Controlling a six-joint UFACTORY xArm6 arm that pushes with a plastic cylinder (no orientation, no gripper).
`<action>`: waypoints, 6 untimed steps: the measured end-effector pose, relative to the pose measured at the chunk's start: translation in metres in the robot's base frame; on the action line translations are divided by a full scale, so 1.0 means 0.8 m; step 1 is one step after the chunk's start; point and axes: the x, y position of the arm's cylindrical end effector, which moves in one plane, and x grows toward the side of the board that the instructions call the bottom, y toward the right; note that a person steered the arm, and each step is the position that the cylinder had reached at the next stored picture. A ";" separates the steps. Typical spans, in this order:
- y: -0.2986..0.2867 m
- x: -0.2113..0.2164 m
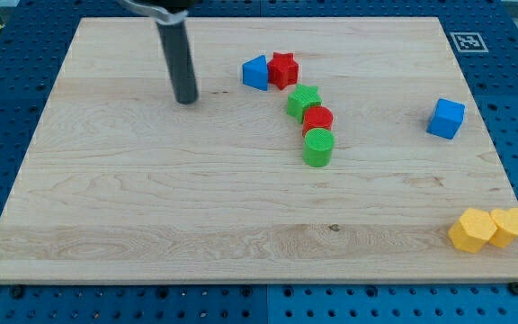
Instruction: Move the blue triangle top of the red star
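The blue triangle [255,72] lies near the view's top centre, touching the left side of the red star [283,69]. My tip [186,99] rests on the board to the left of the blue triangle, about a block's width and a half away and slightly lower in the view. The rod rises from it toward the view's top.
A green star-like block [302,101], a red cylinder [317,119] and a green cylinder [317,148] form a chain below the red star. A blue cube [445,118] sits at the right. A yellow hexagon [470,230] and a yellow heart [509,225] lie at the bottom right.
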 end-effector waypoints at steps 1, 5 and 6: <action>0.054 -0.010; 0.114 -0.134; 0.090 -0.138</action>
